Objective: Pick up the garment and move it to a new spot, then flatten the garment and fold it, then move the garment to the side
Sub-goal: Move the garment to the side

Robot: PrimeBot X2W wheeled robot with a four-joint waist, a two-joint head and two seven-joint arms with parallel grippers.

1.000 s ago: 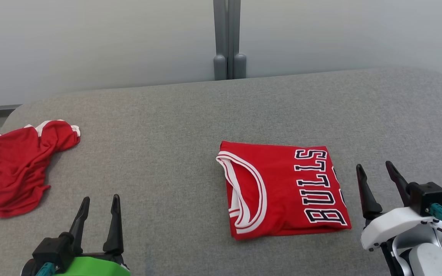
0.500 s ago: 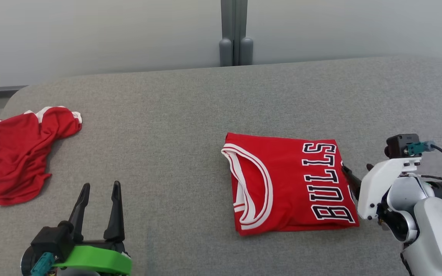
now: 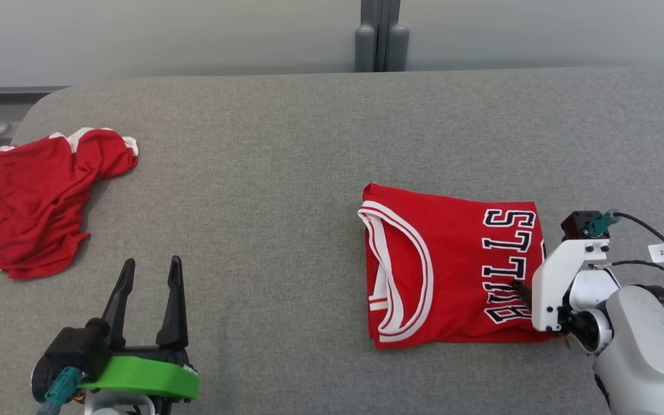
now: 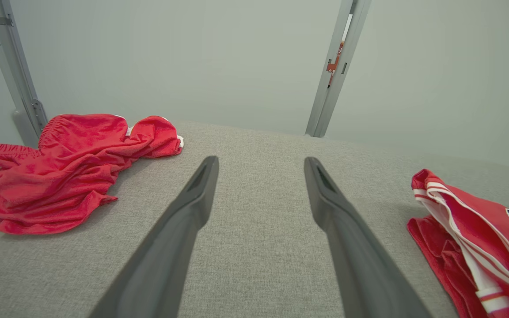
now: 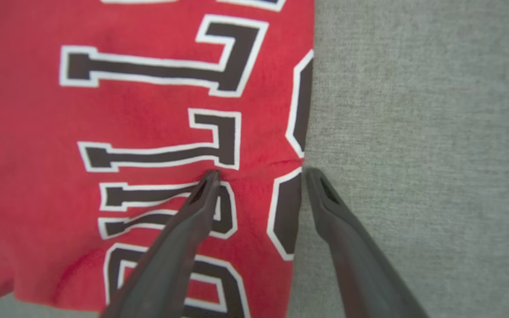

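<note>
Head view: jersey [image 3: 453,271] folded into a neat rectangle, flat on the grey worktop [image 3: 263,173], right of centre. White-trimmed neckline toward the left, black BULLS lettering running sideways along the right edge. Far left, near the worktop's rim, crumpled red cloth [image 3: 38,202] with white trim, well apart from the jersey. Left gripper [image 3: 152,261] at lower left, over bare worktop between the two, fingers spread, holding nothing. White right arm [image 3: 562,271] in from the lower right, wrist tipped down over the jersey's right edge, one dark fingertip just visible on the lettering.

Right wrist view: right gripper [image 5: 262,173] open, astride that edge. One fingertip on a letter, the other on bare worktop just beside the hem. Small crease in the jersey between them; nothing clamped.

Left wrist view: two fingers wide apart, pointing over grey worktop toward a pale wall [image 4: 192,57]. Red cloth off to the left, neckline end of the jersey at the right.
</note>
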